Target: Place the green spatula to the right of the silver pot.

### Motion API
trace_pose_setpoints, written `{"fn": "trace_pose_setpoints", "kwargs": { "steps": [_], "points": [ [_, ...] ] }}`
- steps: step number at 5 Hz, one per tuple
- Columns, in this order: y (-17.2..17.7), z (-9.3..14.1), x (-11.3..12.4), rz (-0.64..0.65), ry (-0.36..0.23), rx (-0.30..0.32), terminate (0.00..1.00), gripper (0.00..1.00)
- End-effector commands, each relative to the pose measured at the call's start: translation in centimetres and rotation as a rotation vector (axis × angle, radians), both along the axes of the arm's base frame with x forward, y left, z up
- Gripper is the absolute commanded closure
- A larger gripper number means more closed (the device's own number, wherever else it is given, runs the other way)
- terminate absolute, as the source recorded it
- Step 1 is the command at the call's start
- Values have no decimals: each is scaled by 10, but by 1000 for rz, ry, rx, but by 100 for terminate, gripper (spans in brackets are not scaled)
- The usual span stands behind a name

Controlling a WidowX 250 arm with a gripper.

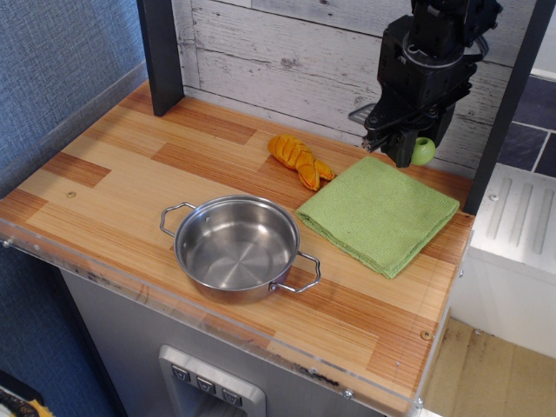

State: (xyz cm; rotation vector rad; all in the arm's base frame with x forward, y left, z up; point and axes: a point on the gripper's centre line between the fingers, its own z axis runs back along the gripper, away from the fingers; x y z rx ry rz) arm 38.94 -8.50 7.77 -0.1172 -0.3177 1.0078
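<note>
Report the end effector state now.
End effector: closed on the spatula, held in the air above the cloth.

green spatula (423, 150) mostly hidden behind pincer (395, 141), arm cut off above

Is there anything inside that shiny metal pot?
No. The silver pot is empty; its bare steel bottom shows all the way across. The green spatula is held up in the claw, above the far edge of the green cloth. What lies under the pot is hidden.

green cloth (378, 214), orange toy (299, 160), wooden counter (130, 165)
</note>
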Motion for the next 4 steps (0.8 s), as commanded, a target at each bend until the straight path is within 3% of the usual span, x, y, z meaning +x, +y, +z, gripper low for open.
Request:
{"fn": "trace_pose_setpoints", "kwargs": {
  "steps": [1,3,4],
  "points": [
    [-13,58,-28,-270,-141,3,0,100],
    [-13,51,-91,-461,-136,-6,0,100],
    [-4,37,-106,-536,-127,8,0,100]
  ]
}}
